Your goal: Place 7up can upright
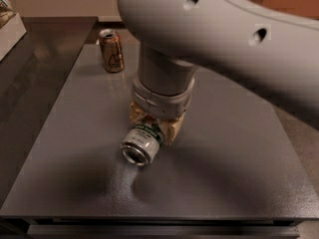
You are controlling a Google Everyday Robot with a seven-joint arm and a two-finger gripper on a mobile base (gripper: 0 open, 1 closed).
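The single camera view looks down past the robot's thick pale grey arm [219, 29] onto a dark grey flat counter [229, 178]. Below the wrist, the cream-coloured two-finger hand [153, 123] sits low over the middle of the counter. Its fingers [171, 128] are closed on either side of the silver-white aluminium 7up can [142, 144] with its green band. The 7up can is held on its side, one round end turned toward the camera and slightly left. Whether it touches the counter or hangs just above it cannot be told. A brown-gold can of aluminium [110, 50] stands upright near the far edge, well apart.

The step in hand is judged to be turning the 7up can up onto its base. To do it well, the wrist should rotate until the can's axis is vertical, with the grip kept firm so the smooth wall does not slip. It should then lower until the base sits flat, and open only then.
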